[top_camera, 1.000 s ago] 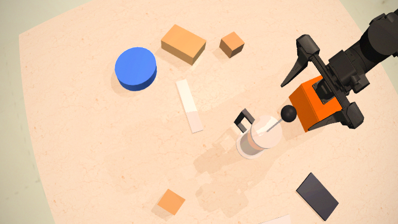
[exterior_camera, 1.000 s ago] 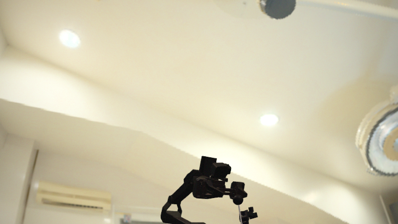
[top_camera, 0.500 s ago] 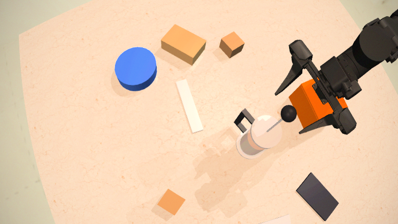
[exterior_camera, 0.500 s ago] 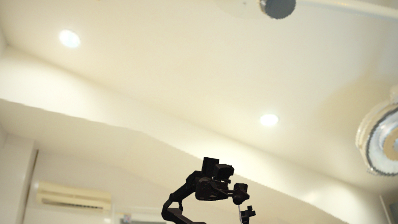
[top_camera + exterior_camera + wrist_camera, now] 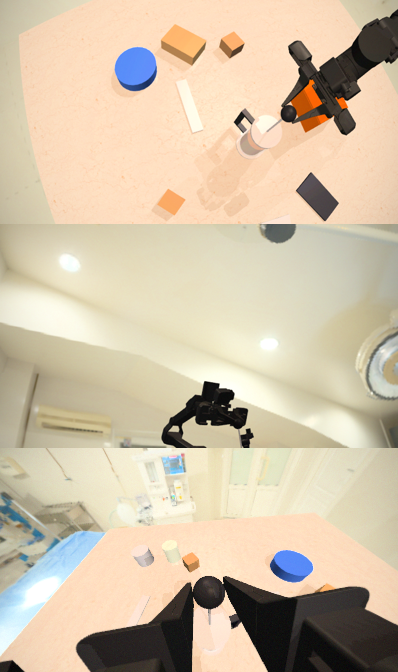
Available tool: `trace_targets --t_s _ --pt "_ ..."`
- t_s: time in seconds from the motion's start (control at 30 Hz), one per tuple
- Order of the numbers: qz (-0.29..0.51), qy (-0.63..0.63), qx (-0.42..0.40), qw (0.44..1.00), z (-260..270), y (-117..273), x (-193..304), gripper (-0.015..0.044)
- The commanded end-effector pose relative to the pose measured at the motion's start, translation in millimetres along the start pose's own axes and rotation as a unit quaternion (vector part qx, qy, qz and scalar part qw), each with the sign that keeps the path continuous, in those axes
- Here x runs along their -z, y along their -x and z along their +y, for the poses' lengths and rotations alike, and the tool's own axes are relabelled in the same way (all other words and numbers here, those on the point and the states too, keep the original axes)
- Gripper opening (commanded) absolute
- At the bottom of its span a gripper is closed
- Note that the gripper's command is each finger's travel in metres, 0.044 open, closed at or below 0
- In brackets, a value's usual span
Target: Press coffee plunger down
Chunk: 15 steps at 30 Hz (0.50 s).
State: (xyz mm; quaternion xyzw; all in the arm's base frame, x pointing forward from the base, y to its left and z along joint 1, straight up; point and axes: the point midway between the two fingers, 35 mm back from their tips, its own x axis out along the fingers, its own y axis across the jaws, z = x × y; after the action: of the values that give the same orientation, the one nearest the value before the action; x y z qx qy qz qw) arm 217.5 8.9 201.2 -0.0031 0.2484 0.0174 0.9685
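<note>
The coffee press (image 5: 251,146) (image 5: 215,637) stands upright, with a pale lid and a dark handle (image 5: 239,119) (image 5: 234,621). Its thin rod (image 5: 275,125) (image 5: 239,438) (image 5: 209,616) stands high out of the lid and carries a round black knob (image 5: 288,114) (image 5: 238,423) (image 5: 209,594). My gripper (image 5: 287,113) (image 5: 207,583) is at the knob, with one fingertip at each side, and looks shut on it. Any very thin gap there is too small to tell. In the exterior view the press body is out of view.
An orange block (image 5: 302,107) stands under the gripper, close to the press. A dark flat slab (image 5: 317,196), a white strip (image 5: 189,105), a blue disc (image 5: 135,66) (image 5: 291,564), a tan block (image 5: 183,40) and small orange cubes (image 5: 232,42) (image 5: 171,201) lie around.
</note>
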Motion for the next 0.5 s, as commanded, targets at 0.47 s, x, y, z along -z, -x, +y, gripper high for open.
trace_targets --t_s 0.47 --pt "0.003 0.003 0.0 1.0 0 -11 16 0.0128"
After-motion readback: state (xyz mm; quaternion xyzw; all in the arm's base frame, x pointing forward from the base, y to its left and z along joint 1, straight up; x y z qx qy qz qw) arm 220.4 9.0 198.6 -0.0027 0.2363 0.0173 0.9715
